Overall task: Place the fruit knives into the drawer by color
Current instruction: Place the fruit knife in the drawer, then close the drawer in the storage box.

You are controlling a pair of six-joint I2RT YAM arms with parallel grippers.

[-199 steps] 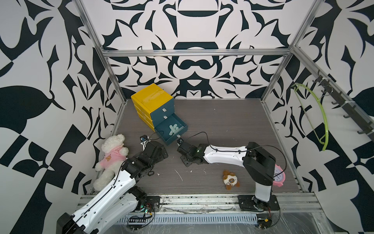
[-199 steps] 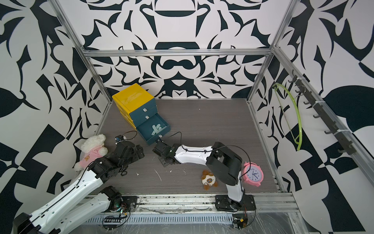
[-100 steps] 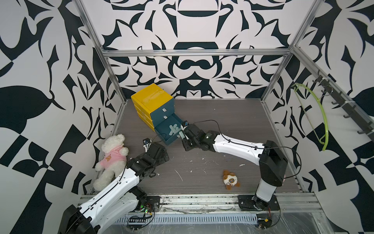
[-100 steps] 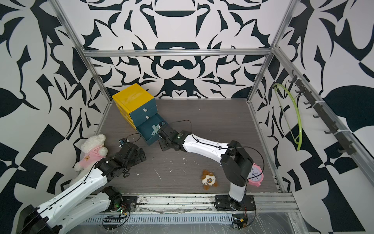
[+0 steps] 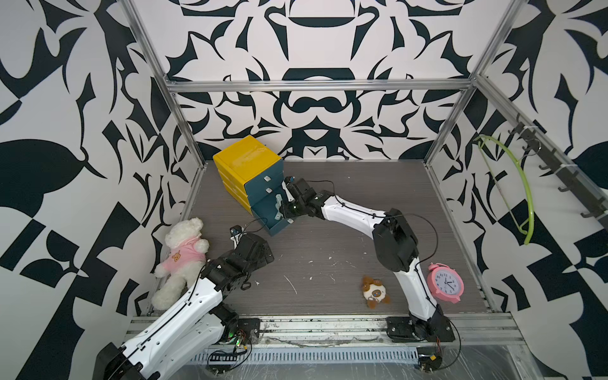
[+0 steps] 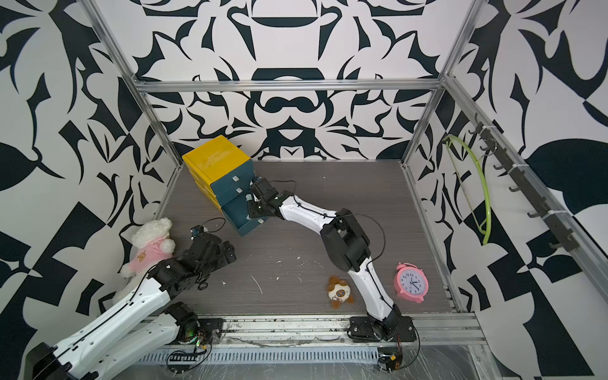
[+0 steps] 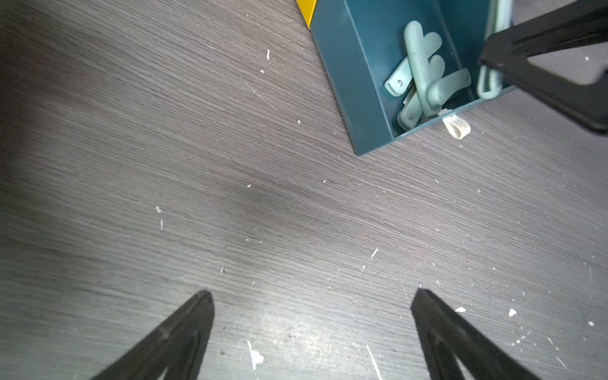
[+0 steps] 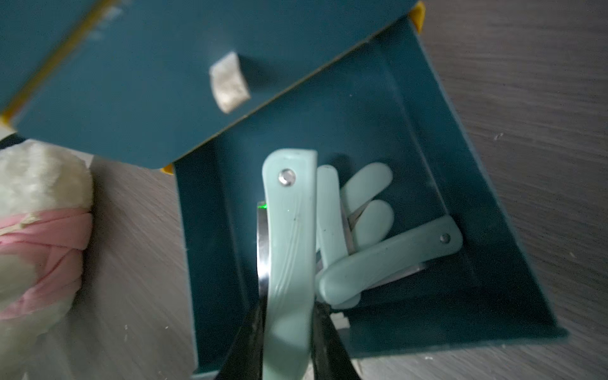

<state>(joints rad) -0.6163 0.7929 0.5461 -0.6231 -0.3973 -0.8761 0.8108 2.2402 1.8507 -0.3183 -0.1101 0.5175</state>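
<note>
The grey surface point(image 5: 362, 184) carries the yellow-and-teal drawer cabinet point(image 5: 245, 158), which stands right in front of my right claw point(image 8: 286, 329). Its bottom drawer point(image 8: 427, 131) is pulled out and lies directly beneath that claw.

The right claw is clenched on a mint-teal fruit knife point(image 8: 289, 237). It pinches the end away from the rivet, so the riveted end points out ahead of the fingertips, over the drawer's inside. Just beyond the fingertips and lower down, several more mint-teal knives point(image 8: 378, 260) lie crossed on the drawer floor, so I judge this to be the mint-teal drawer.

My left claw point(image 7: 312, 292) is released, its fingers spread wide over bare surface and holding nothing. The open drawer's corner sits well ahead of it.

The knife looks light and stiff: a smooth, slightly curved plastic handle with a thin steel blade folded along one edge. I expect that plastic to be slippery, and an end grip lets it swing. Pinching the flat sides nearer the middle would hold it steadier, clear of the blade edge.
</note>
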